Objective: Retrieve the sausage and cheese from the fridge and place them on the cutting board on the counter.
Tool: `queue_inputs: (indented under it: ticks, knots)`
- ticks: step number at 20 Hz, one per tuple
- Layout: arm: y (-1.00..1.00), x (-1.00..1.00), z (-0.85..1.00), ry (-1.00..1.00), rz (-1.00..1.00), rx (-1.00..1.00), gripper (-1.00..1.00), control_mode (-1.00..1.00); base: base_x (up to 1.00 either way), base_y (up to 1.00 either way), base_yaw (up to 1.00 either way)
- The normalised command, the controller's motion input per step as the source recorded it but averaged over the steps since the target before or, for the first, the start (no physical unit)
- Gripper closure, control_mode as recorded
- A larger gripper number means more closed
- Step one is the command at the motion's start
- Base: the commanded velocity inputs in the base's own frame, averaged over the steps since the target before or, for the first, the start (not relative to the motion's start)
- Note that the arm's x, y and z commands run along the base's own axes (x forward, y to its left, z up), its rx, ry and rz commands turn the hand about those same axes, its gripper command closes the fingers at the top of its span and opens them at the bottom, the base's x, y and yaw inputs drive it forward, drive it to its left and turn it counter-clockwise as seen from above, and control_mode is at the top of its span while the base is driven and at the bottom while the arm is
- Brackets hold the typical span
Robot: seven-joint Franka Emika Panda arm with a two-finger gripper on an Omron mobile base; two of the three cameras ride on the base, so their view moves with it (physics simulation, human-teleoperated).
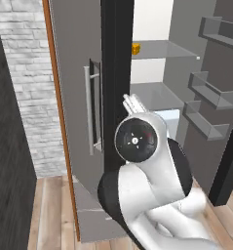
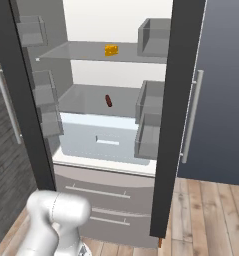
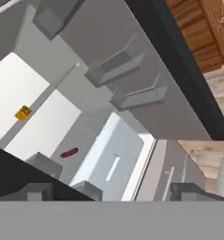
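Fridge (image 2: 186, 100) open; sausage (image 3: 69, 153) on mid shelf, at 10 o'clock from claw (image 3: 111, 191) in hand view, well apart, long axis running 8–2. Cheese (image 3: 23, 113) shelf above. Claw wide open, holding nothing

Matt grey fridge (image 2: 211, 75), seemingly translucent shelves (image 2: 91, 51)
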Motion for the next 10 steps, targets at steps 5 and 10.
queue_inputs:
  ticks: [5, 10]
  knots:
    - [-0.70, -0.08, 0.00, -0.04, 0.59, 0.31, -1.00, -1.00, 0.00, 0.00, 0.00]
    - [-0.68, 0.68, 0.00, -0.05, 0.48, 0.37, -1.00, -1.00, 0.00, 0.00, 0.00]
